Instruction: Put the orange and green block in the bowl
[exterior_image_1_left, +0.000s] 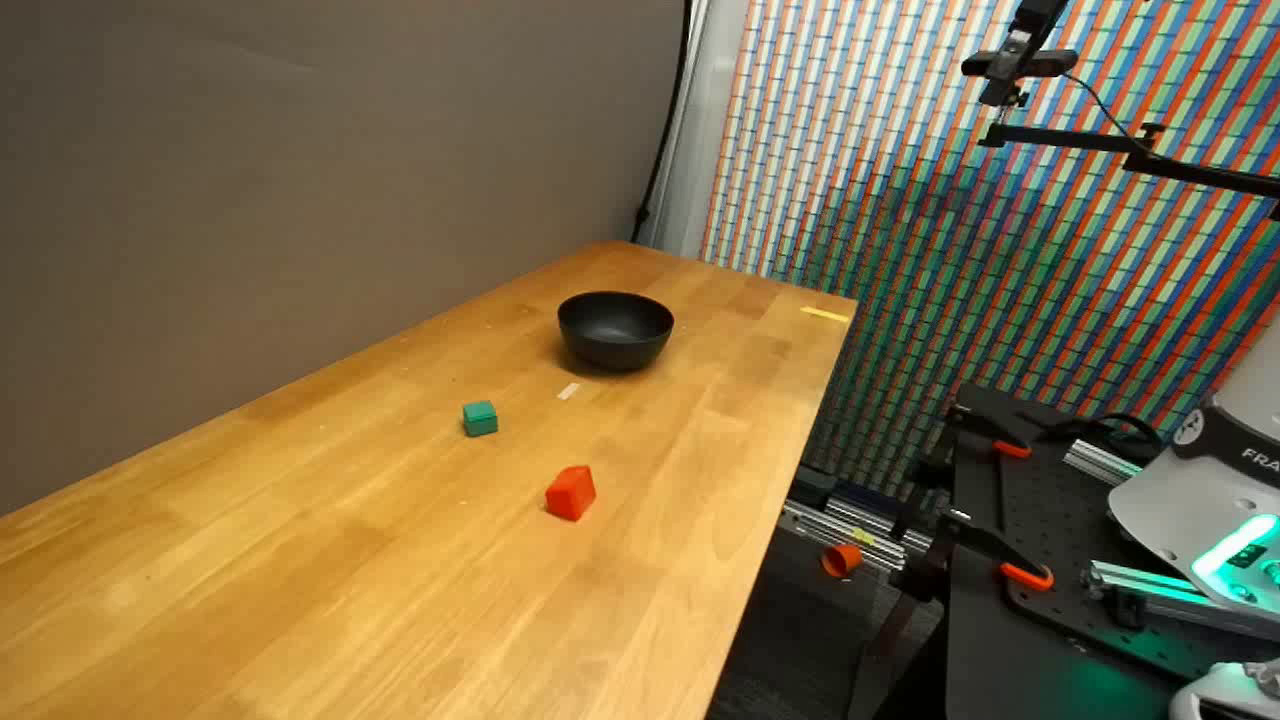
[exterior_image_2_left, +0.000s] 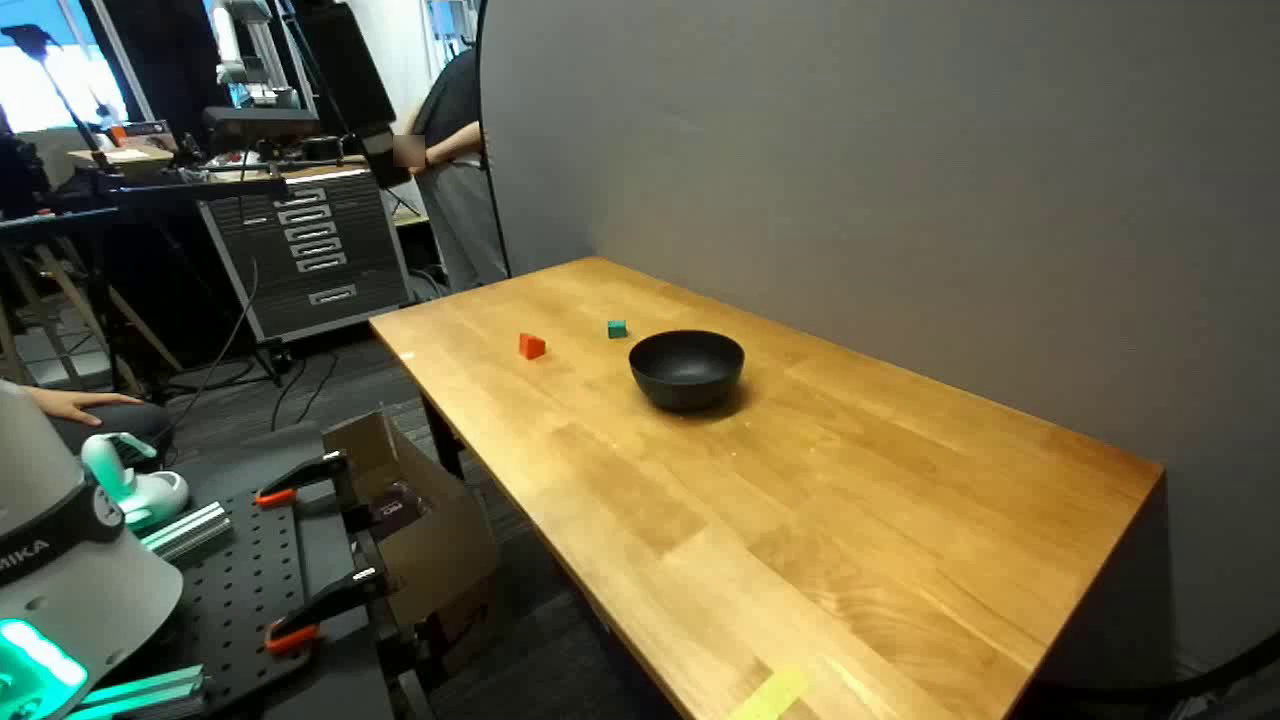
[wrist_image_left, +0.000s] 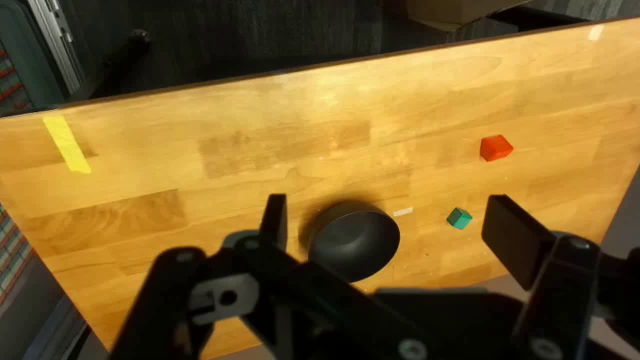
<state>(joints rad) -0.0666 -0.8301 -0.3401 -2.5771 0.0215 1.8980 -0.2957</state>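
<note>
A red-orange block (exterior_image_1_left: 571, 493) with a slanted side lies on the wooden table, and it also shows in an exterior view (exterior_image_2_left: 532, 346) and in the wrist view (wrist_image_left: 495, 148). A small green block (exterior_image_1_left: 480, 418) lies apart from it; it shows in an exterior view (exterior_image_2_left: 617, 329) and in the wrist view (wrist_image_left: 459, 218). A black bowl (exterior_image_1_left: 615, 332) stands upright on the table, and it also shows in an exterior view (exterior_image_2_left: 686, 371) and in the wrist view (wrist_image_left: 357, 245). My gripper (wrist_image_left: 386, 202) is open and empty, high above the table. Its fingers show near the top of both exterior views.
The wooden table (exterior_image_1_left: 330, 560) has a grey wall (exterior_image_2_left: 900, 200) along one long side. Yellow tape (wrist_image_left: 66, 145) marks one end. The black robot stand with clamps (exterior_image_2_left: 320, 610) stands apart from the table's other long edge. A cardboard box (exterior_image_2_left: 430, 540) is beside the stand.
</note>
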